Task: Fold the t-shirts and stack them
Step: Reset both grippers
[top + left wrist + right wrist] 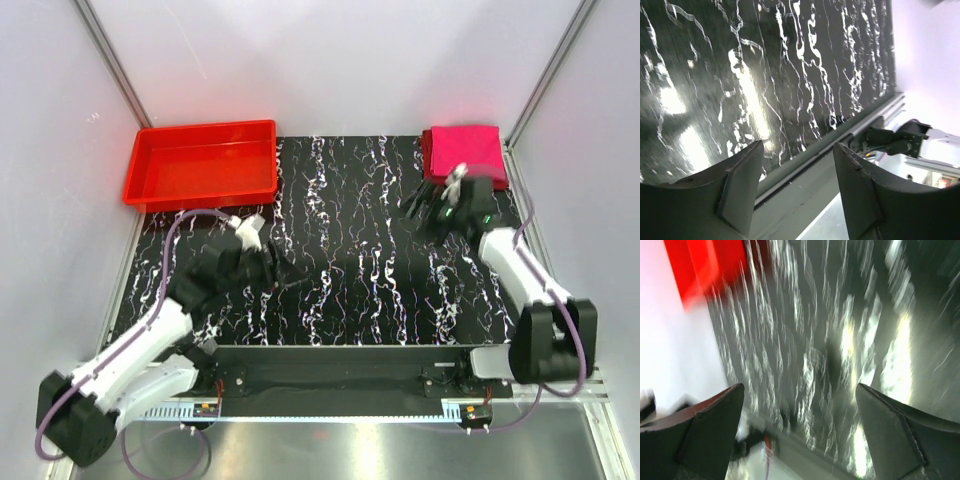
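Observation:
The two t-shirts lie folded in a stack at the table's far right corner. The magenta-pink one [468,150] is on top, and an edge of the dark maroon one [427,158] shows under its left side. My right gripper [422,207] is open and empty just in front of the stack, to its left, and in its blurred wrist view [800,390] only the tabletop lies between the jaws. My left gripper [290,277] is open and empty over the table's near left. In its wrist view [797,150] it looks at the table's front rail.
A red plastic tray [150,185] sits at the far left corner, and it also shows in the right wrist view [702,265]. The black marbled tabletop [350,250] lies between the arms. White walls enclose the back and sides. The right arm's base [905,140] stands by the front rail.

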Robot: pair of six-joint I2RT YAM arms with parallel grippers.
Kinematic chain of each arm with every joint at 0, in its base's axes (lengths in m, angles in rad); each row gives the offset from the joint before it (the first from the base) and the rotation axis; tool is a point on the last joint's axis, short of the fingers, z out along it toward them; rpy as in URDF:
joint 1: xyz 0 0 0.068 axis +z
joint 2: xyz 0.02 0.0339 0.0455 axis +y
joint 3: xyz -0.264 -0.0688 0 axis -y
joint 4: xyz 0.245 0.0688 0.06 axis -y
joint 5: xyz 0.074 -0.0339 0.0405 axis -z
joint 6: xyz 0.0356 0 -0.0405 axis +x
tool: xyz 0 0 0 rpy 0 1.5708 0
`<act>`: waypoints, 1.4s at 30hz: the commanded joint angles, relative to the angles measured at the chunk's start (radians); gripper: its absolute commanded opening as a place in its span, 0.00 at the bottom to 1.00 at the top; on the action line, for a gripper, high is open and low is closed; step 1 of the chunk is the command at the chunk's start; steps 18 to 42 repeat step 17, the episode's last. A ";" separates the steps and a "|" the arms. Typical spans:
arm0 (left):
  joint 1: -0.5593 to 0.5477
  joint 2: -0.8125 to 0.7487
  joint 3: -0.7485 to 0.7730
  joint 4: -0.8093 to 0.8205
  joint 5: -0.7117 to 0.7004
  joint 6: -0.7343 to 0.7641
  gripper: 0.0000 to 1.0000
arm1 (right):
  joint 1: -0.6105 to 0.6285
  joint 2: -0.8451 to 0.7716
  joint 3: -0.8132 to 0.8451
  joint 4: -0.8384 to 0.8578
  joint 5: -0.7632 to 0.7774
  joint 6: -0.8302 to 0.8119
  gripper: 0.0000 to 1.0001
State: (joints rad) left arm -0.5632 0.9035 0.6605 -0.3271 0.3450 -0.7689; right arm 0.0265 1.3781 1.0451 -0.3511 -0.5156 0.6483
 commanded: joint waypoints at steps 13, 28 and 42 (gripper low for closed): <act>-0.010 -0.695 -0.754 0.846 0.083 -0.547 0.73 | 0.225 -0.732 -0.911 0.509 0.002 0.485 1.00; -0.010 -0.831 -0.823 0.969 0.126 -0.641 0.76 | 0.227 -0.924 -1.042 0.642 -0.107 0.574 1.00; -0.010 -0.831 -0.823 0.969 0.126 -0.641 0.76 | 0.227 -0.924 -1.042 0.642 -0.107 0.574 1.00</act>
